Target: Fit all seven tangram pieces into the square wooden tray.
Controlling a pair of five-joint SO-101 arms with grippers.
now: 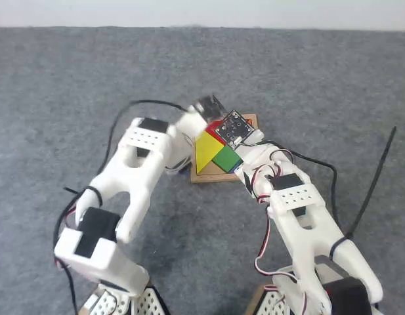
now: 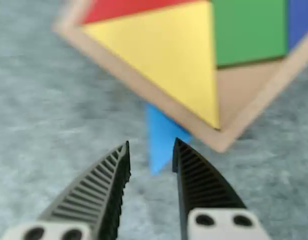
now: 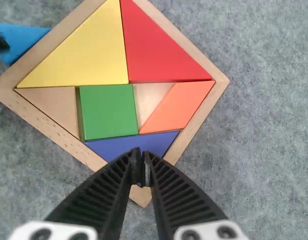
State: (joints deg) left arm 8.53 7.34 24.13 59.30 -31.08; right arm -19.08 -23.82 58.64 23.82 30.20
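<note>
Your left gripper (image 2: 151,150) sits low over the grey mat (image 2: 49,125) with its jaws parted. The tip of the light blue triangle (image 2: 160,132) lies between them, and the piece rests on the mat just beside the wooden tray's (image 3: 196,117) outer rim. In the tray you have the yellow triangle (image 3: 89,55), green square (image 3: 108,111), red triangle (image 3: 154,50), orange parallelogram (image 3: 178,105) and dark blue triangle (image 3: 119,145). Your right gripper (image 3: 140,159) is clenched empty over the dark blue triangle.

We see a grey mat (image 1: 71,85) with a fuzzy, carpet-like weave covering the whole table. We also note a pale wall (image 1: 202,12) strip along the mat's far edge.
</note>
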